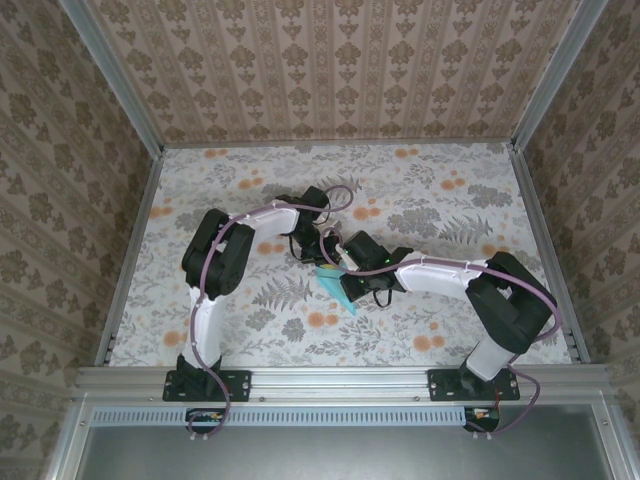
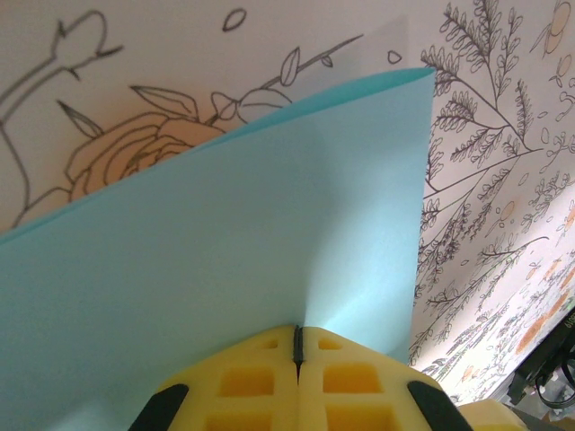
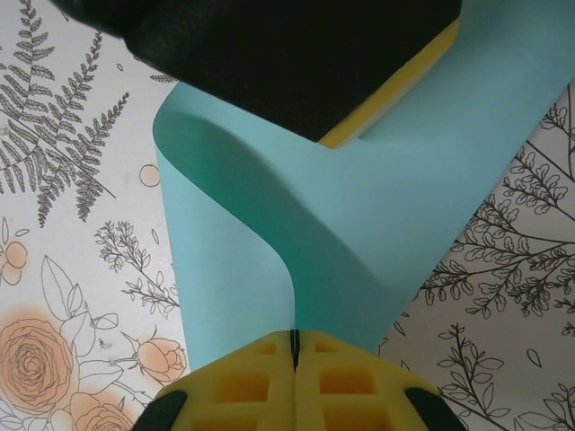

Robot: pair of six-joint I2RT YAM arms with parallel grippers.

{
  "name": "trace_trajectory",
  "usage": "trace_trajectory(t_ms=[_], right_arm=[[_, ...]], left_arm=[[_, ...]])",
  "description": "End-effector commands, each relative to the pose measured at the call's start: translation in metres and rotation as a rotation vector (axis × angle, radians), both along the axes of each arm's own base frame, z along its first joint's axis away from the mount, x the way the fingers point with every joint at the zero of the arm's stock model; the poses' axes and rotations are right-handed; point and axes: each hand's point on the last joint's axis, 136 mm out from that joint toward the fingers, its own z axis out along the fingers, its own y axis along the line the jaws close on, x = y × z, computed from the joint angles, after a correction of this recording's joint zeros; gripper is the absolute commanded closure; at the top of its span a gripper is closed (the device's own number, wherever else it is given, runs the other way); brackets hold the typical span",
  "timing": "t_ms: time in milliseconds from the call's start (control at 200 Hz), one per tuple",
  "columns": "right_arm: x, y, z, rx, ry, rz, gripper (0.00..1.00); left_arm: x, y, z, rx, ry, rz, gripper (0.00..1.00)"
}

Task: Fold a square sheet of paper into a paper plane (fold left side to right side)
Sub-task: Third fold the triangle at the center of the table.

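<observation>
The square sheet of paper (image 1: 342,288) is light blue and lies mostly on the table between both arms, near the table's middle. My left gripper (image 2: 296,334) is shut on one edge, and the sheet (image 2: 225,242) spreads out flat ahead of its yellow fingers (image 2: 243,382). My right gripper (image 3: 294,339) is shut on another edge, where the sheet (image 3: 377,206) curls in an S-bend up toward the left gripper's black and yellow finger (image 3: 287,54). Seen from above, the left gripper (image 1: 320,256) and right gripper (image 1: 345,272) almost touch. A paper plane is out of view.
The table carries a floral cloth (image 1: 420,200), with metal rails along its edges (image 1: 130,250) and patterned walls around it. Both arm bases are bolted to the near rail (image 1: 340,382). A black cable (image 2: 552,377) lies at the lower right of the left wrist view.
</observation>
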Motion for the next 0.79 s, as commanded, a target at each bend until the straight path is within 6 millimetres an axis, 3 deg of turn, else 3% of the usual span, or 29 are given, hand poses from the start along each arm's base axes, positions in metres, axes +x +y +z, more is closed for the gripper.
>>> trace_trajectory(t_ms=[0,790], right_arm=[[0.0076,-0.0036,0.0,-0.027,-0.012,-0.025,1.0],[0.0136,-0.0015,-0.0037,-0.029,-0.018,-0.048,1.0]], left_arm=[[-0.0123,0.0106,-0.0264,0.091,0.034,-0.024,0.98],[-0.0138,0.0092,-0.0276,0.086,0.039,-0.023,0.99]])
